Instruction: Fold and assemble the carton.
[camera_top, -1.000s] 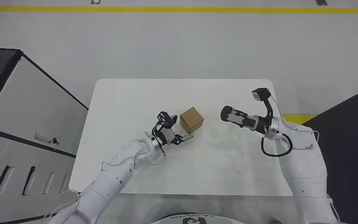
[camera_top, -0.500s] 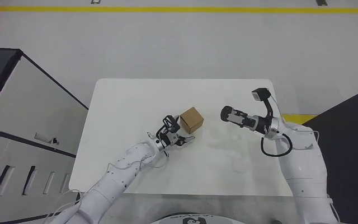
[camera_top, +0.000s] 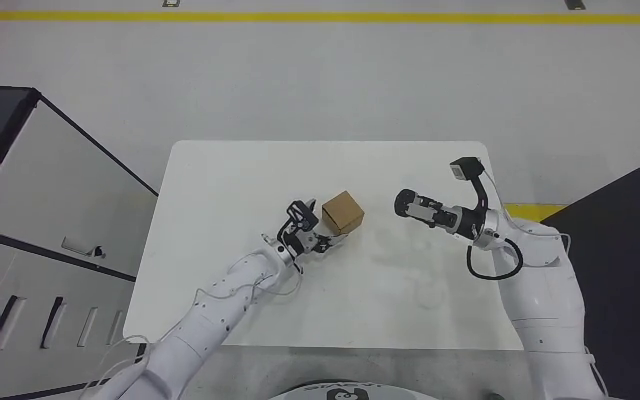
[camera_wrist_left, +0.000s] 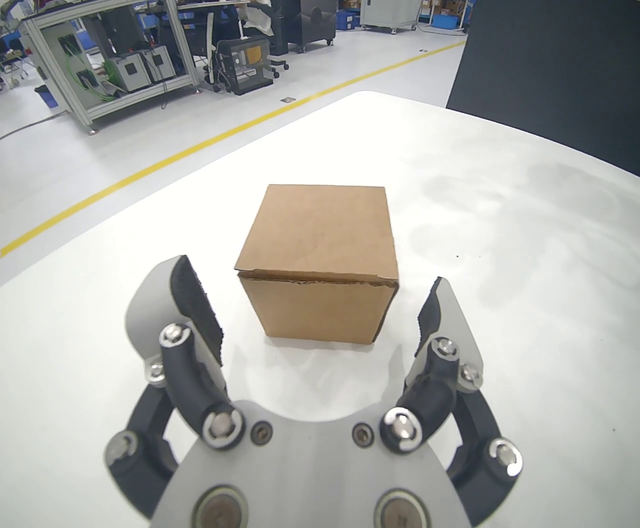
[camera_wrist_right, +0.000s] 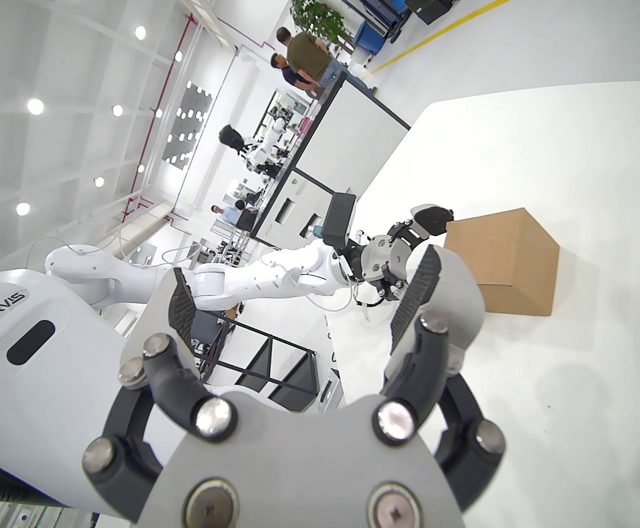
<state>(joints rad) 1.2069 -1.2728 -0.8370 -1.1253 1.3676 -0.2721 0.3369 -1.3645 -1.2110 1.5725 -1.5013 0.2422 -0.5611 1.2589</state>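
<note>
Facing the closed carton (camera_wrist_left: 320, 265), the left end effector (camera_top: 319, 243) is held open, empty; right end effector (camera_top: 402, 204) likewise.

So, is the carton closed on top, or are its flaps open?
Closed. The carton stands as a cube, top face flat, no flap sticking up.

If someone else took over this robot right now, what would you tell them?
Left gripper: open, empty, just short of the carton, not touching.
Right gripper: open, empty, apart on the carton's other side.
Carton: closed, upright on the table near its middle.
Done: it looks folded into a box.
Left: perhaps only checking the top flap's seam.
</note>
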